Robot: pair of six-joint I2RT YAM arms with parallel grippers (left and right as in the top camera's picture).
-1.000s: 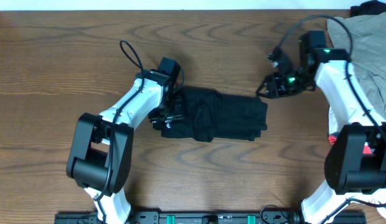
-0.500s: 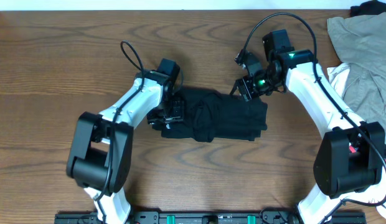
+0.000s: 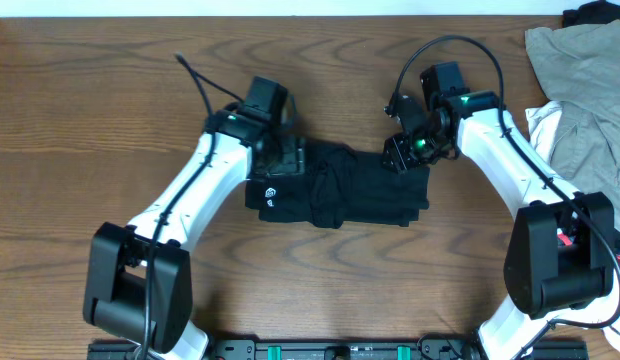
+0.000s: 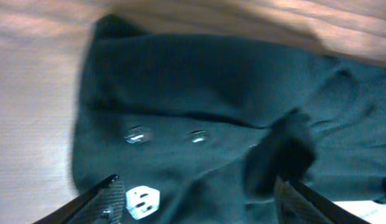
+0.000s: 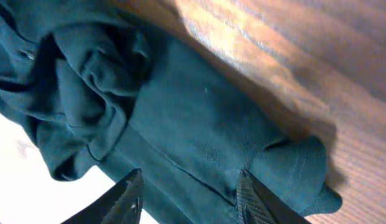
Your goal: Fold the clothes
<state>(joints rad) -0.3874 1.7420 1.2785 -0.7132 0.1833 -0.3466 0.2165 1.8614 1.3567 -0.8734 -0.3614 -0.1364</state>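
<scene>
- On the wooden table [image 3: 90, 100], at its centre: one black garment [image 3: 370, 195] lies in a bunched, roughly rectangular bundle. Its long side runs left to right between my two arms.
- One small white logo [image 3: 271, 193] shows on the bundle's left end. My left wrist camera also picks out two small shiny studs [image 4: 138, 134], side by side on the cloth near it.
- One thick ridge of crumpled folds [image 3: 325, 190] crosses the bundle left of its middle.
- My left gripper [image 3: 287, 160] hangs over the garment's far left edge, fingers spread wide and grasping nothing. The cloth lies loose beneath them.
- My right gripper [image 3: 400, 157] sits at the garment's far right corner, fingers parted. The cloth shows below them and is not pinched, as far as my wrist view tells.
- Two arms, two grippers; one black cable [image 3: 205, 85] trails from my left wrist, and another loops over my right.
- At the table's far right corner, well apart from the black bundle: one crumpled beige-khaki garment [image 3: 580, 80].
- One white cloth [image 3: 540, 120] pokes out just beside the beige one, partly behind my right arm.
- One dark item [image 3: 590, 12] sits at the very corner, cut off by the frame and too small to identify.
- From overhead, my left wrist covers the black garment's far left corner and my right wrist its far right corner.
</scene>
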